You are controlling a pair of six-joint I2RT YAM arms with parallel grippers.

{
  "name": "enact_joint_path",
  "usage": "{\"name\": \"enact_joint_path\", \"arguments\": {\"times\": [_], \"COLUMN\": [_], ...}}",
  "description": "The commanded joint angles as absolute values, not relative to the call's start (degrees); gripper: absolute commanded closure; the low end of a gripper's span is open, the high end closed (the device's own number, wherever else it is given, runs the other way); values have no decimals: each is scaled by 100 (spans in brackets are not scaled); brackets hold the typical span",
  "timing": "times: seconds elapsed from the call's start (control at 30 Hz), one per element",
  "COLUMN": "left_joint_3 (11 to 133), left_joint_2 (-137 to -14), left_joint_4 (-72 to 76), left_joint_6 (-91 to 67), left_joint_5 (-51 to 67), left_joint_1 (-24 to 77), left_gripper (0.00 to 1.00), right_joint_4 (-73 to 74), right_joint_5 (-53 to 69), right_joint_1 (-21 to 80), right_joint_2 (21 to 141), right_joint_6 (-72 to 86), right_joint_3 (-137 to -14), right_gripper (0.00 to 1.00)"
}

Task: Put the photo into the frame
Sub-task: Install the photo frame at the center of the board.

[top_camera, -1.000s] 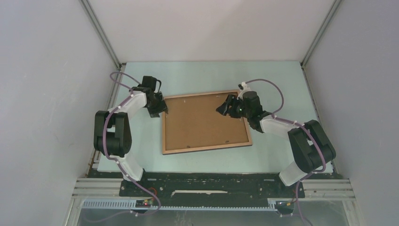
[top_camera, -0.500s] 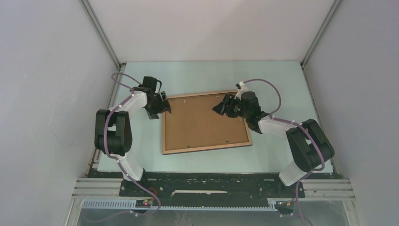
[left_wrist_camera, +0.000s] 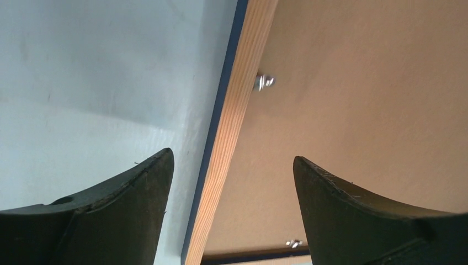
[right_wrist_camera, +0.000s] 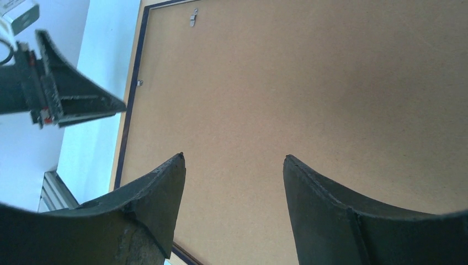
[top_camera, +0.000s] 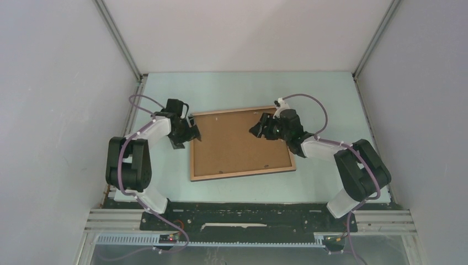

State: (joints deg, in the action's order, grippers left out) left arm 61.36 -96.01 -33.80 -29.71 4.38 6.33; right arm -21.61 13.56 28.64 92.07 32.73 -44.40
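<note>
The frame (top_camera: 243, 173) lies flat in the middle of the table, wood-brown rails up, with a plain brown backing board (top_camera: 237, 143) filling it. The photo is hidden from every view. My left gripper (top_camera: 194, 134) is open over the frame's left rail (left_wrist_camera: 234, 127), one finger over the table and the other over the board; the jaws hold nothing. My right gripper (top_camera: 255, 130) is also open and empty. It hovers over the backing board (right_wrist_camera: 309, 83) near the frame's far right part.
Small metal clips (left_wrist_camera: 265, 82) and a hanger (right_wrist_camera: 193, 18) sit at the board's edges. The pale green table (top_camera: 320, 94) is shut in by grey walls on three sides. One of the left gripper's fingers (right_wrist_camera: 72, 96) shows in the right wrist view.
The left gripper has opened wider and shifted a little toward the near side along the frame's left rail. The right gripper has edged slightly left over the board.
</note>
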Motion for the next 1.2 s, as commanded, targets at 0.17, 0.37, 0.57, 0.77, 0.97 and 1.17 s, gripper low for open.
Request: {"name": "enact_joint_path", "arguments": {"times": [0.17,0.37,0.57,0.77,0.97,1.17], "left_joint_3": [5592,5117,4677,4091,3610,3227], "left_joint_2": [-8948,-8894,-8802,-8352,-7954,-7643], "left_joint_4": [-3670,-3279,-2866,-2363,-1841,-1188], "left_joint_6": [-3418,-3771,-4070,-4401,-4797,-5159], "left_joint_5": [-105,-120,-45,244,521,969], "left_joint_1": [1168,1227,1334,1350,1346,1350], "left_gripper": [18,30,49,64,76,79], "right_joint_4": [-2103,-2289,-2404,-2418,-2396,-2034], "right_joint_5": [1055,1243,1378,1346,1286,1535], "right_joint_1": [2847,2669,2551,2549,2540,2326], "right_joint_2": [8813,8778,8780,8757,8689,8251], "right_joint_6": [2962,3119,3249,3248,3244,3518], "right_joint_3": [-4391,-4229,-4158,-4138,-4106,-4019], "right_gripper": [27,27,27,27,28,26]}}
